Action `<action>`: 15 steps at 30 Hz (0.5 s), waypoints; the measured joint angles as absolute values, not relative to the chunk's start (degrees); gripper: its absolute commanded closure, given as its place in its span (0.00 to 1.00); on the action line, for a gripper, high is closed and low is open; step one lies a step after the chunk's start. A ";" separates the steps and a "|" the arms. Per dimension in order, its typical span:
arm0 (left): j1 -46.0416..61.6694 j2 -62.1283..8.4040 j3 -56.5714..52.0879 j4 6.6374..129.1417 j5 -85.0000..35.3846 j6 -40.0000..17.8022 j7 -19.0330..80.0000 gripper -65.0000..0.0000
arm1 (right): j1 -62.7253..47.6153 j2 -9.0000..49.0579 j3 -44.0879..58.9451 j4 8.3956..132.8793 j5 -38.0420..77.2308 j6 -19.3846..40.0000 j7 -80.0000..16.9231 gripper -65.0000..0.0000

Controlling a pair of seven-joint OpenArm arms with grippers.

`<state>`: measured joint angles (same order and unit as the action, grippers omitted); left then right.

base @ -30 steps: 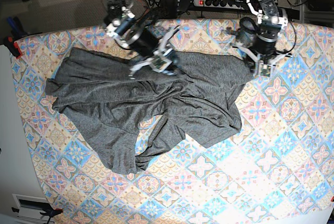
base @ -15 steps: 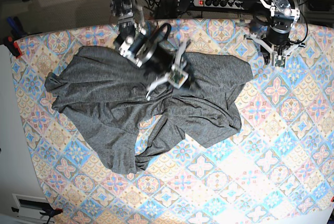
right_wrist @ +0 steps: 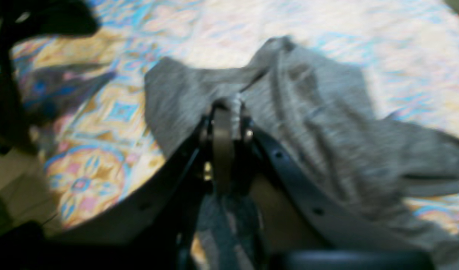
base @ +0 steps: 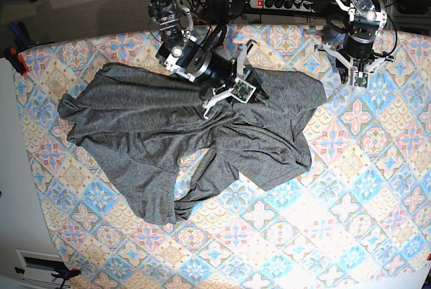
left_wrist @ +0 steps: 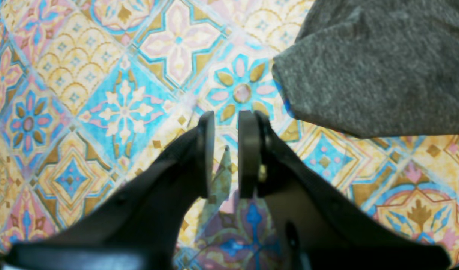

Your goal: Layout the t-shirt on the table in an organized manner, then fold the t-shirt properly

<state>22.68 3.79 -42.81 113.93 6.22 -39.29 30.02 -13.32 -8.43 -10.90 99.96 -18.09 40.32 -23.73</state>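
Observation:
The dark grey t-shirt (base: pixel 168 127) lies crumpled across the left and middle of the patterned table (base: pixel 350 188), with folds and a bunched lower edge. My right gripper (base: pixel 250 92) sits on the shirt's upper middle. In the blurred right wrist view the gripper (right_wrist: pixel 227 108) is shut on a pinch of shirt fabric (right_wrist: pixel 327 123). My left gripper (base: pixel 359 79) hovers over bare tablecloth just right of the shirt's upper right corner. In the left wrist view the left gripper (left_wrist: pixel 226 123) is nearly closed and empty, with the shirt's edge (left_wrist: pixel 383 67) to its upper right.
A power strip with cables (base: pixel 283 3) lies behind the table's back edge. A red clamp (base: pixel 17 60) holds the cloth at the left edge. Bare tablecloth (left_wrist: pixel 120 105) spreads to the right of and in front of the shirt.
My right gripper has moved rightward across the shirt's upper part, dragging fabric with it. My left gripper drew back from the shirt's right corner, then stayed still.

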 measured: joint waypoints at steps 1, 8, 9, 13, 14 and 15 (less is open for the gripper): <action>22.68 3.79 -42.81 113.93 6.22 -39.27 30.02 0.83 | -13.32 -8.38 -10.90 99.42 -18.17 40.14 -23.92 0.85; 22.63 3.81 -42.78 113.93 6.17 -39.29 30.04 0.83 | -13.30 -8.27 -10.92 98.50 -18.28 39.90 -23.79 0.39; 22.52 3.81 -42.78 113.93 6.17 -39.29 30.04 0.83 | -13.28 -8.27 -10.96 98.50 -18.26 39.90 -23.77 0.35; 22.55 3.81 -42.78 113.93 6.17 -39.29 30.06 0.83 | -13.28 -8.16 -11.84 98.50 -18.31 39.77 -23.99 0.28; 22.55 3.81 -42.78 113.93 6.17 -39.29 30.06 0.83 | -13.26 -8.16 -12.38 98.50 -18.28 39.68 -23.97 0.28; 22.55 3.81 -42.78 113.93 6.20 -39.27 30.04 0.83 | -13.28 -8.25 -12.88 98.50 -18.24 39.70 -23.90 0.28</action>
<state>22.55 3.81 -42.78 113.93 6.20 -39.27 30.04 -13.28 -8.25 -12.88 98.50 -18.24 39.70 -23.90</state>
